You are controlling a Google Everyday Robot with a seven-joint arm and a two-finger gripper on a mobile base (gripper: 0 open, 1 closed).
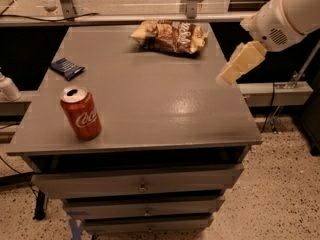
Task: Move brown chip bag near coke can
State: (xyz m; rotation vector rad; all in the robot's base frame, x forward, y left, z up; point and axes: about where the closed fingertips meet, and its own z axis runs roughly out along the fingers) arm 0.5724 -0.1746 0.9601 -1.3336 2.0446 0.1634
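Brown chip bag lies flat at the far edge of the table top, centre-right. Its long axis runs left-right, roughly parallel w/ the back edge.

Gripper hangs in the air over the table's right edge, touching nothing. It sits nearer the front than the bag and to the bag's right, so the bag lies back and to the left of it. Can't tell whether the gripper is apart or together; it reads as one pale yellow block tilted down-left off the white arm.

Coke can stands upright near the front-left corner, well apart from the bag, i.e. diagonally across the top. A small dark blue packet lies flat by the left edge, further back than the can.

Materials:
- Bag: crinkly foil, dark brown w/ pale yellow ends, puffy and uneven. Prob. gives under pressure and may slip.
- Can: smooth red aluminium cylinder, silver top.
- Table top: flat grey, smooth, w/ a glare patch near the middle.

Judgement: next move prob. means reaching back-left and closing across the bag's short axis.
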